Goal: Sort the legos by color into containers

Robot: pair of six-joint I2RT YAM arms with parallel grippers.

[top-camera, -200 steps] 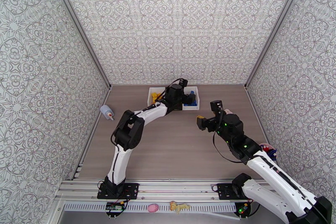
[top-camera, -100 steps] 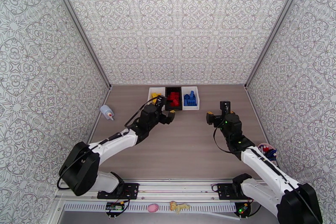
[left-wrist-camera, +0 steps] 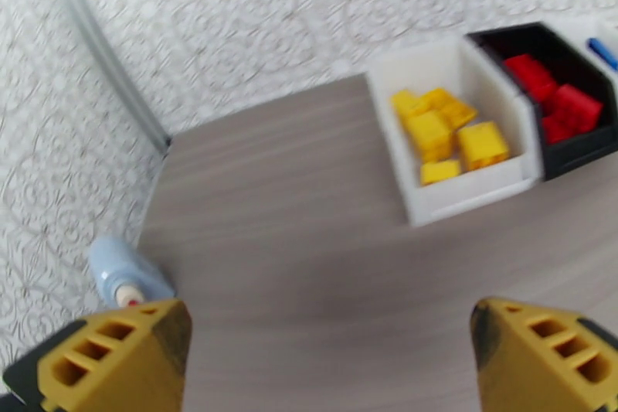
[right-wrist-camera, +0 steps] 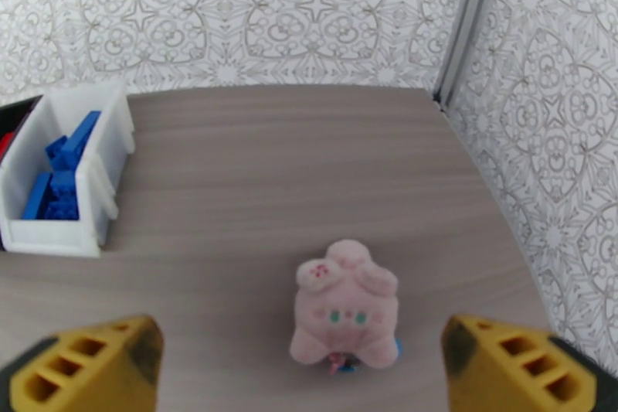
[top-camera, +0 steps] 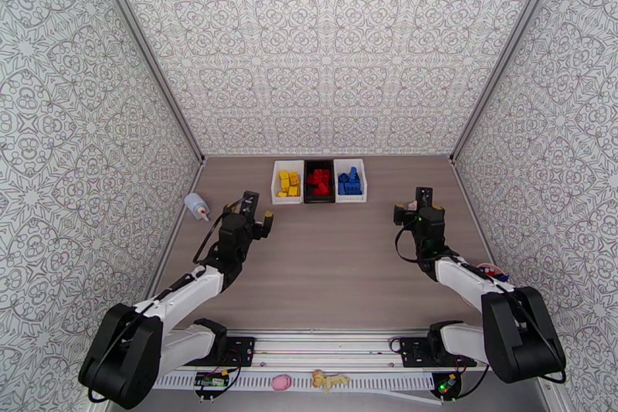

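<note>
Patterned walls are enclosing a wood-grain bench (top-camera: pixel 332 267). Above it, the left pincer (top-camera: pixel 259 206) is hanging with its jaws spread wide and gripping nothing, nearer than the black container (top-camera: pixel 319 199) and off to its left. The right pincer (top-camera: pixel 410 205) is likewise gaping empty, nearer than the black container and off to its right. Just ahead of this pincer, a pink plush toy (right-wrist-camera: pixel 344 305) is lying on the bench, well to the right of the black container. A pale bottle (top-camera: pixel 196 206) is lying far to the left of the black container, by the wall.

Red legos (top-camera: pixel 319 180) are sitting inside the black container. The left white container (top-camera: pixel 287 200) is pressing against its left side and holding yellow legos (top-camera: pixel 289 182). The right white container (top-camera: pixel 351 199) is pressing against its right side and holding blue legos (top-camera: pixel 350 182).
</note>
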